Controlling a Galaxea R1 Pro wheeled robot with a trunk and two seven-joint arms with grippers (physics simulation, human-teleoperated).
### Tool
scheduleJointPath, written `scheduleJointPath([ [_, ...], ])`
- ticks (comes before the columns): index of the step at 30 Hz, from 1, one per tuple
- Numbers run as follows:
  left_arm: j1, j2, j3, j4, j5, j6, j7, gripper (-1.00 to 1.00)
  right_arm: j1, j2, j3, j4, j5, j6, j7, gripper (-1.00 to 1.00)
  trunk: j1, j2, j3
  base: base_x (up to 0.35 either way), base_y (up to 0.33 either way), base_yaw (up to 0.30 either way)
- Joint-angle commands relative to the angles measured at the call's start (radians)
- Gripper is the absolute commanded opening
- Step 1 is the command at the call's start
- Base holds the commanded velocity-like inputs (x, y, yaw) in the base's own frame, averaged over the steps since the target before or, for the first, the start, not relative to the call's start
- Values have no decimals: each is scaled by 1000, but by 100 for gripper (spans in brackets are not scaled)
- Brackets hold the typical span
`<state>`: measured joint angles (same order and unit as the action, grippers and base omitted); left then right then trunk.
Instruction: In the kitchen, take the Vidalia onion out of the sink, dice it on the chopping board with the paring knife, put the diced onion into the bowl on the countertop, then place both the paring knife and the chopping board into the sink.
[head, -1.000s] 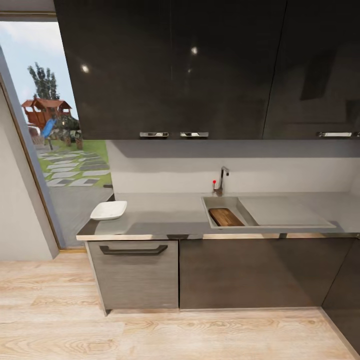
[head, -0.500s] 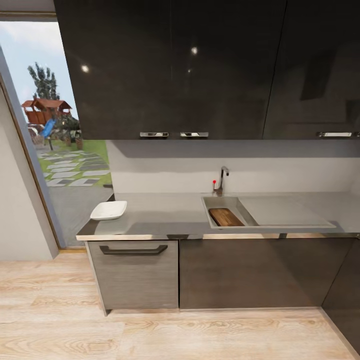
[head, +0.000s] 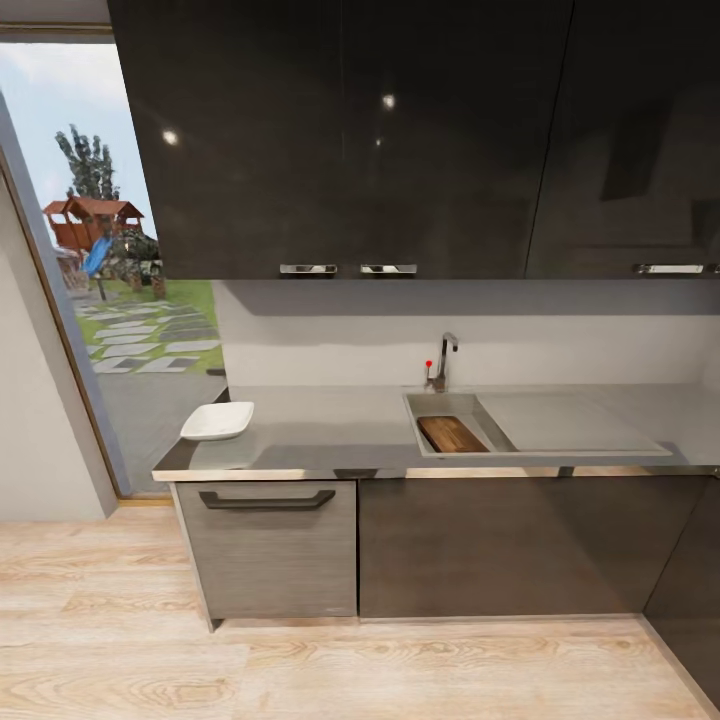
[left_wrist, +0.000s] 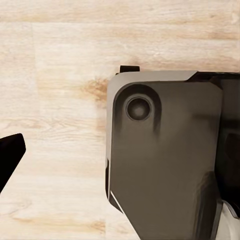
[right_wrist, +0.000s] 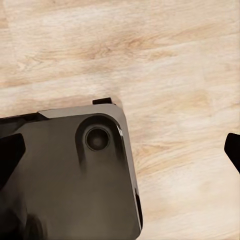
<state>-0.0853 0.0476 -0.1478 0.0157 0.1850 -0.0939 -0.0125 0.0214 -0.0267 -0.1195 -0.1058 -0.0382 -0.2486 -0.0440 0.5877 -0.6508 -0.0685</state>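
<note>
Cabinets hang dark above the worktop, which carries the sink and, well apart at its window end, the white bowl. Chopping board lies inside the basin. Knife and onion are too small or hidden to make out, so completion cannot be confirmed; a knife left out would leave the task unfinished. Each wrist view shows the robot's base over wooden floor. Left end effector shows one dark fingertip and right end effector two, spread wide; I cannot tell whether the left fingertips are spread.
</note>
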Motion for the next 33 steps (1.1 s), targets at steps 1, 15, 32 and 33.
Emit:
scheduleJointPath([
  [1, -1, 0, -9, 2, 10, -4, -1, 100, 1, 0, -3, -2, -4, -2, 1, 100, 0, -1, -1, 0, 0, 0],
  [15, -1, 0, -9, 1, 10, -4, -1, 100, 2, 1, -3, -2, -3, -2, 1, 100, 0, -1, -1, 0, 0, 0],
  [32, -1, 0, -9, 2, 10, -4, -1, 100, 1, 1, -3, -2, -3, -2, 1, 100, 0, -1, -1, 0, 0, 0],
  [33, -1, 0, -9, 2, 10, -4, -1, 100, 1, 1, -3, -2, -3, -2, 1, 100, 0, -1, -1, 0, 0, 0],
])
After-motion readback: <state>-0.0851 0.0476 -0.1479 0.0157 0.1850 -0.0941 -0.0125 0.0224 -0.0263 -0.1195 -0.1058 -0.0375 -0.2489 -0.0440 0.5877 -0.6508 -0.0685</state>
